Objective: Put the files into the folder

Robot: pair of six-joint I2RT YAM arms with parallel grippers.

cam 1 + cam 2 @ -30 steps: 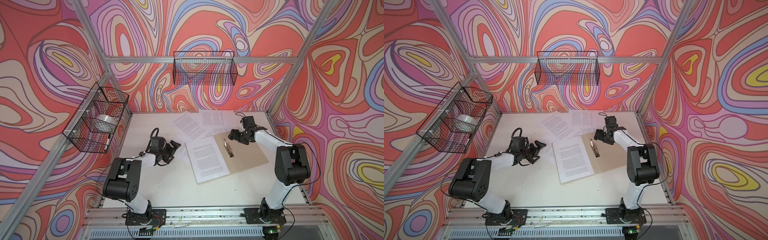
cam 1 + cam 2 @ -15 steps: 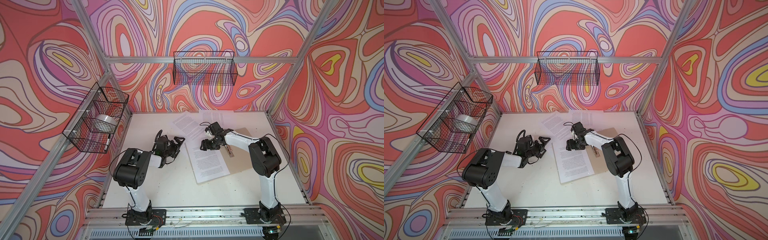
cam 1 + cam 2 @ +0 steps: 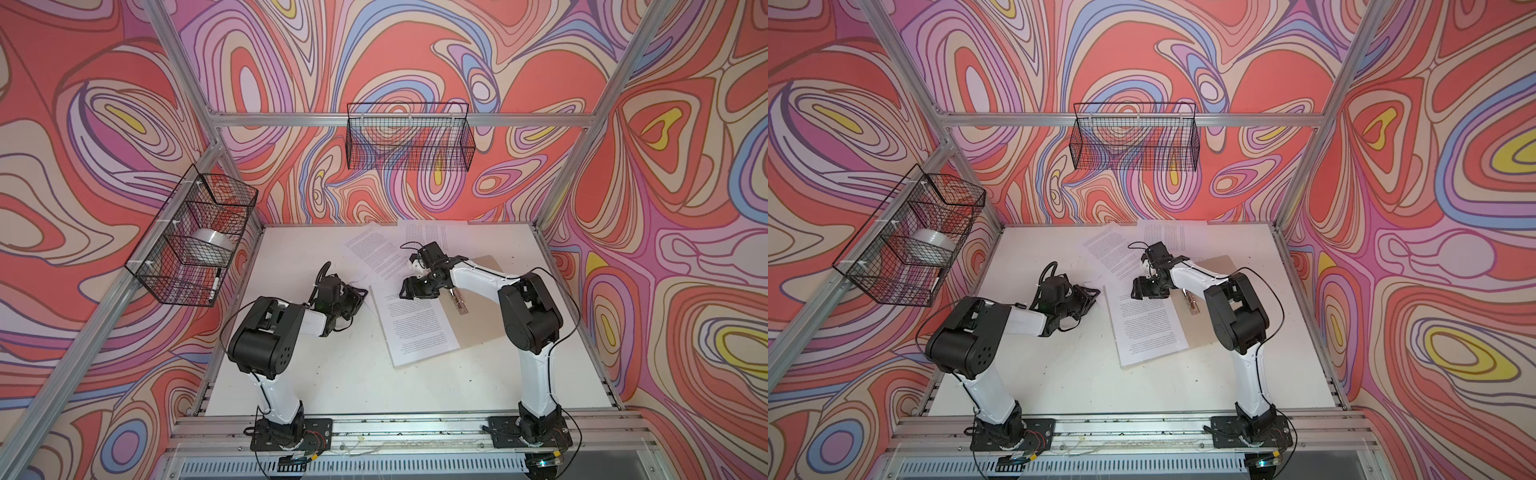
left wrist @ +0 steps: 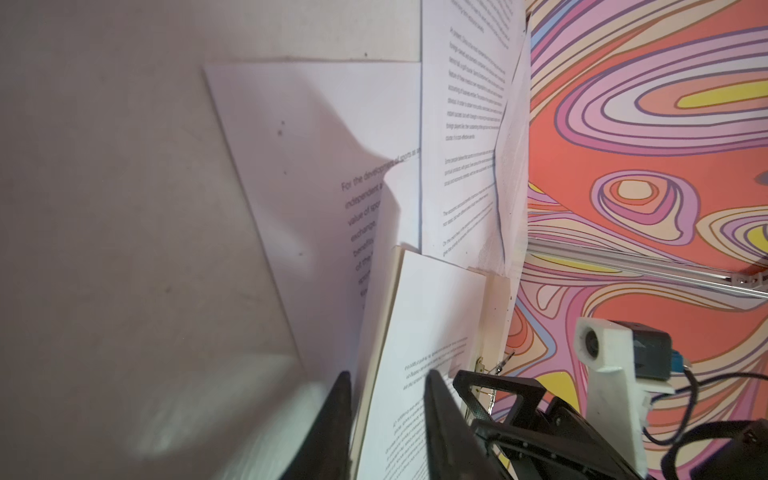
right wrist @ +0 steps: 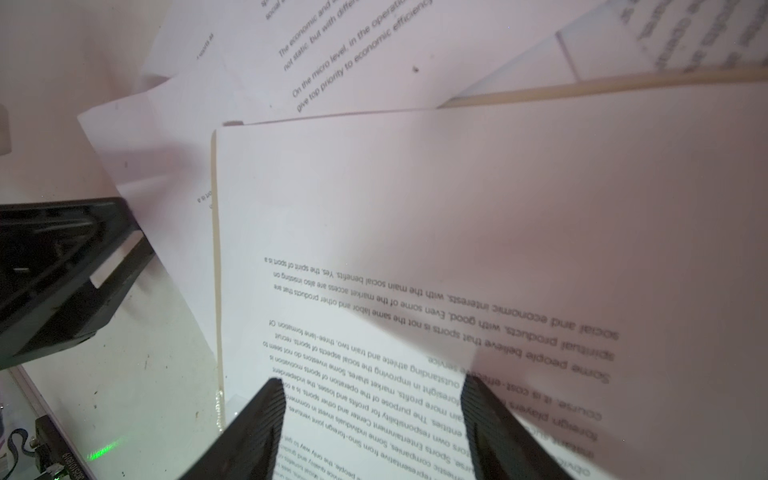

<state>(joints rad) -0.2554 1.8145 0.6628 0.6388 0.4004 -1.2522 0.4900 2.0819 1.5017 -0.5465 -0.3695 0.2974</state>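
Round the edges: a wire basket [image 3: 409, 166] hangs on the back wall. A second basket [image 3: 162, 278] on the left wall holds a tape roll [image 3: 210, 245] and a marker [image 3: 215, 284], all well clear of the action.

Down on the white table [image 3: 332, 382] the folder [image 3: 476, 326] lies open, with a printed sheet [image 3: 415, 328] flat on its left half. The right arm stretches across the folder's far right part and passes over the clip [image 3: 457, 301] on the spine, hiding some of the tan card. More files [image 3: 376, 249] lie fanned and overlapping at the back of the table. One of them reaches down beside the folder's left edge, and in the right wrist view its corner [image 5: 158, 166] slips under that edge.

Now the left gripper [image 3: 360, 296]: it sits low at the folder's left edge. The left wrist view shows its fingers [image 4: 340, 415] close together, one on each side of that edge, with the sheet between them. Whether they actually pinch it, I cannot tell.

Over to the right gripper [image 3: 404, 290]: it hovers over the sheet's far end, near the left corner. In its wrist view the fingers [image 5: 257, 424] stand wide apart above the printed lines. Nothing is held between them, and whether the tips touch the paper is unclear. The two grippers are near each other but apart.
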